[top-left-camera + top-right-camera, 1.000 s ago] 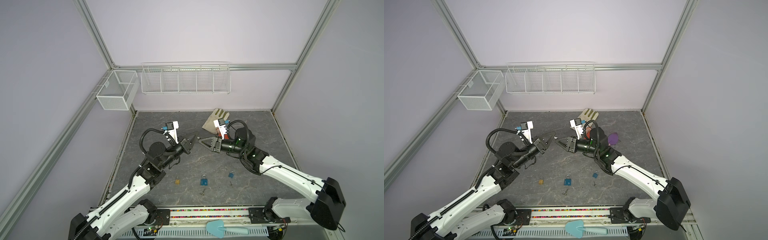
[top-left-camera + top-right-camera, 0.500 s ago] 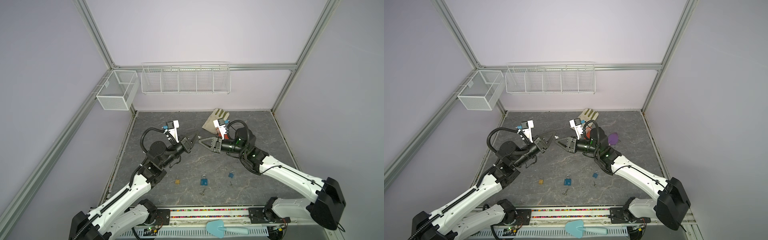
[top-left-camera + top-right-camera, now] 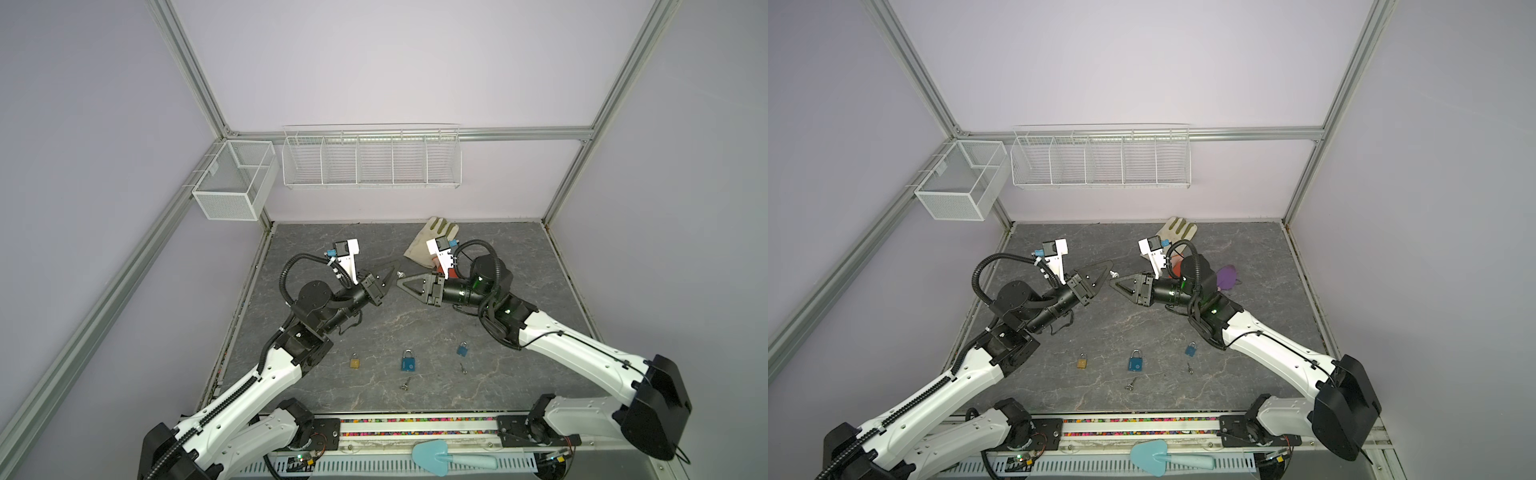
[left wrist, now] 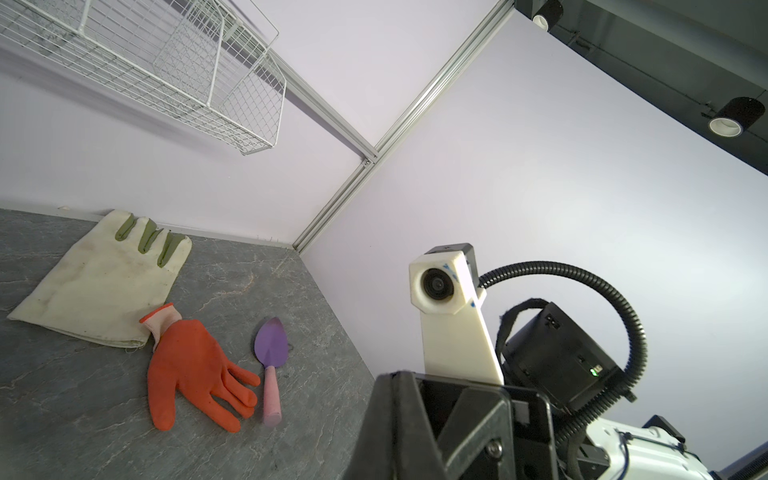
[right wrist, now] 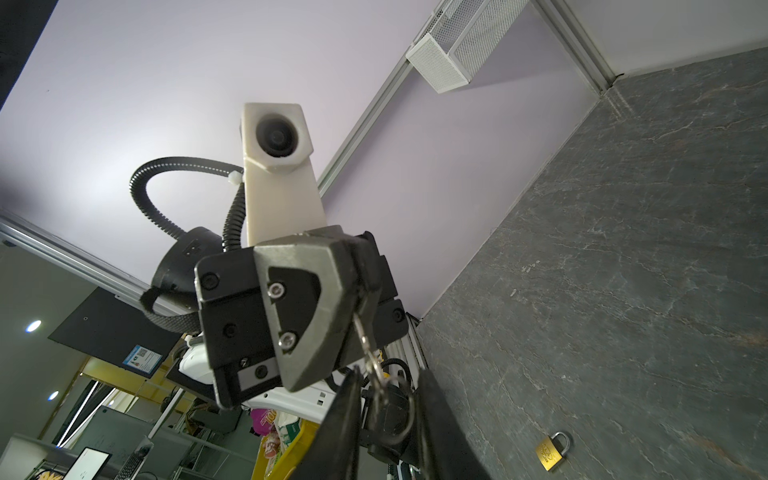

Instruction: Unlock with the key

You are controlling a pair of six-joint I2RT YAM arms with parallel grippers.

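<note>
**Grey table, key pinched in mid-air between two grippers**

Grey marbled table (image 3: 415, 324) inside pale lilac walls, wire baskets (image 3: 370, 158) on the rear rail. At left, well above the surface, left gripper (image 3: 395, 266) clamped tight on the key (image 5: 362, 332). Shown in the right wrist view as a thin silver strip sticking out from between the closed fingers (image 5: 328, 266), long axis pointing toward the other arm, key ring (image 5: 390, 415) dangling off the free end. Just right of that, almost tip to tip, right gripper (image 3: 400, 283) parted, one finger either side of the ring, apparently not pinching it yet. Looks like a handover or regrip, right arm nearer the free end.

Lower, toward the front edge, well apart from both grippers:
- brass padlock (image 3: 354, 363), no key beside it, so probably the target
- blue padlock (image 3: 408, 360), loose key (image 3: 405, 384) just in front
- small blue padlock (image 3: 462, 349), second loose key (image 3: 462, 367) just in front

None visibly open. Rear right, out of the way: cream glove (image 4: 104, 282), orange glove (image 4: 195, 370), purple trowel (image 4: 270, 345).
</note>
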